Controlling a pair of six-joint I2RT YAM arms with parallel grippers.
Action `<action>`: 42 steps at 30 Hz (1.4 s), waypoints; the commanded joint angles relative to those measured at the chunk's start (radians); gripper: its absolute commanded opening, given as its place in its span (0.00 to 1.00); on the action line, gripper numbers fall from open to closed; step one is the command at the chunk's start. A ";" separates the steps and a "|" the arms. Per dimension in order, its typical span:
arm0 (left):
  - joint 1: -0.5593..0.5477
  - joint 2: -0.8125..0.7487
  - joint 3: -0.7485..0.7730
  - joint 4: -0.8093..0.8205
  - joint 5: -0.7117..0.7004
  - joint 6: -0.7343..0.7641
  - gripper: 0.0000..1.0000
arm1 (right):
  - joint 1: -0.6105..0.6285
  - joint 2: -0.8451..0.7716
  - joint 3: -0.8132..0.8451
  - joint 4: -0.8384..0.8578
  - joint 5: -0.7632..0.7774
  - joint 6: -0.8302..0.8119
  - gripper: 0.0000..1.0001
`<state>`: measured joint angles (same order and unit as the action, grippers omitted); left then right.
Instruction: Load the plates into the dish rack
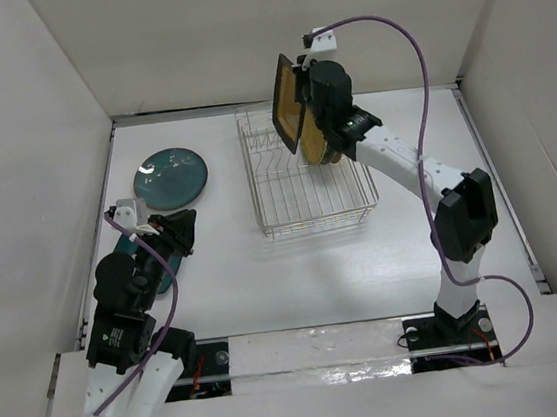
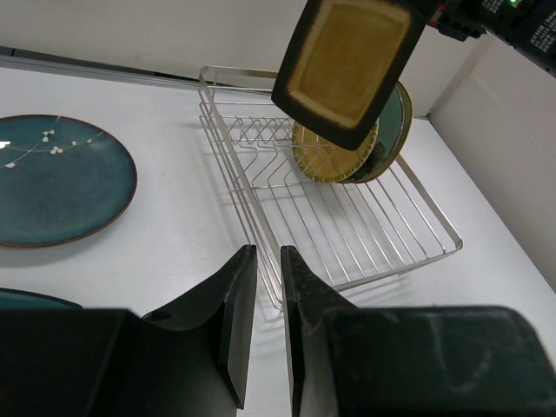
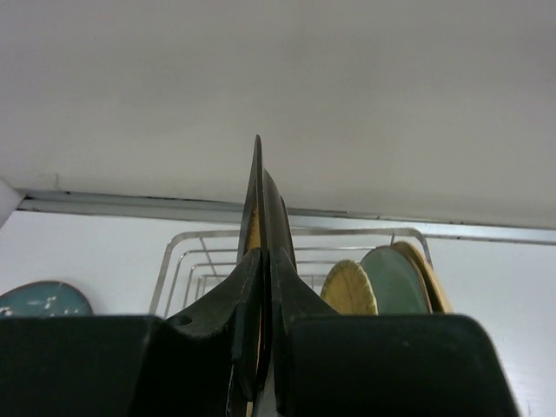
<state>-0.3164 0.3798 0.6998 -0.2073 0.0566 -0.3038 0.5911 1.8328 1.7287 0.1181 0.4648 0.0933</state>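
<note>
Gripping the black square plate (image 1: 290, 102) on edge above the dish rack (image 1: 343, 201), our right pincer (image 3: 261, 347) is risking knocking racked plates; our left pincer (image 2: 265, 326) is idling nearly closed, empty.

There are no words, numbers or signs to read on any of the things in these pictures.
</note>
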 commanded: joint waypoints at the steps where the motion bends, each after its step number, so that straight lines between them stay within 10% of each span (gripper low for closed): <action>1: 0.005 0.017 0.015 0.045 0.022 0.009 0.15 | -0.010 0.002 0.158 0.169 0.063 -0.131 0.00; 24: 0.005 0.048 0.017 0.049 0.038 0.011 0.15 | -0.017 0.088 -0.058 0.340 0.112 -0.216 0.00; 35: 0.005 0.054 0.013 0.049 0.023 0.003 0.15 | 0.153 0.118 -0.395 0.865 0.422 -0.418 0.00; 42: 0.005 0.082 0.009 0.046 -0.011 -0.027 0.16 | 0.184 0.092 -0.492 0.804 0.512 -0.256 0.04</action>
<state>-0.3164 0.4377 0.6998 -0.2062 0.0669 -0.3130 0.7696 1.9461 1.2659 0.8677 0.8814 -0.2581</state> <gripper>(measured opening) 0.163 0.109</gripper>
